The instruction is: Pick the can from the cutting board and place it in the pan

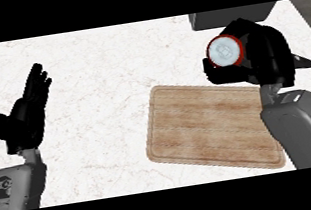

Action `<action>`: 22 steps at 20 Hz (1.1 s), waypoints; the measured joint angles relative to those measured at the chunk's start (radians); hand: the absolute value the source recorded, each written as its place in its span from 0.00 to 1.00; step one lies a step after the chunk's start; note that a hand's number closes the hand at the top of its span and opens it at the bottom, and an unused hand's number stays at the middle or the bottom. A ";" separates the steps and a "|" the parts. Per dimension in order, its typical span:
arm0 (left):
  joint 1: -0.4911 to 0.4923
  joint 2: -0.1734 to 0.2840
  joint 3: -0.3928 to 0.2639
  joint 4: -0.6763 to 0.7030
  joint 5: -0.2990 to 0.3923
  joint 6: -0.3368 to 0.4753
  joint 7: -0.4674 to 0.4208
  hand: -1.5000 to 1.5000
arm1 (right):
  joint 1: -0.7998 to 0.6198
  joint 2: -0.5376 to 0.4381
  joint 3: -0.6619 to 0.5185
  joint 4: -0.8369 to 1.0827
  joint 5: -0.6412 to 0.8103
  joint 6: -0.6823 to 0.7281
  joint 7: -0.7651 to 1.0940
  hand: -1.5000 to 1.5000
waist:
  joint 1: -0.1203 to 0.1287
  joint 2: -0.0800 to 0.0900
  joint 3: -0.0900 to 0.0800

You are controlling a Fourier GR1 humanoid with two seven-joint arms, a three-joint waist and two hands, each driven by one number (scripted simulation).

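While the right hand [256, 56] curls round one can [224, 51], lifted above the far edge of the single cutting board [210, 126], the can likely handles as light, rigid and smooth, best gripped about its side; left hand [22, 119] rests open; pan body hidden, only a possible handle shows

Grainy wooden cutting board [210, 126] lies on matt marbled counter [100, 64].

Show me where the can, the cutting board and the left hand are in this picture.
can [224, 51], head view, on its round light end with the red rim.
cutting board [207, 127], head view, on its bare wooden middle.
left hand [21, 121], head view, on the palm.
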 measured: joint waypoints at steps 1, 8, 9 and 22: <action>0.002 -0.006 -0.005 -0.004 -0.002 0.001 0.000 0.50 | -0.010 -0.021 -0.034 0.046 -0.015 -0.010 -0.038 1.00 | 0.001 0.001 0.000; -0.002 -0.013 -0.010 0.002 -0.008 -0.002 -0.010 0.50 | -0.087 -0.133 -0.182 0.430 -0.021 -0.147 -0.306 1.00 | 0.016 0.007 0.001; -0.008 -0.016 -0.017 -0.003 -0.015 0.003 -0.001 0.50 | -0.107 -0.148 -0.201 0.494 -0.019 -0.168 -0.340 1.00 | 0.021 0.009 0.001; -0.039 -0.015 -0.022 -0.006 -0.008 -0.019 0.007 0.50 | -0.286 -0.231 -0.416 1.112 -0.121 -0.313 -0.724 0.00 | 0.059 0.026 0.005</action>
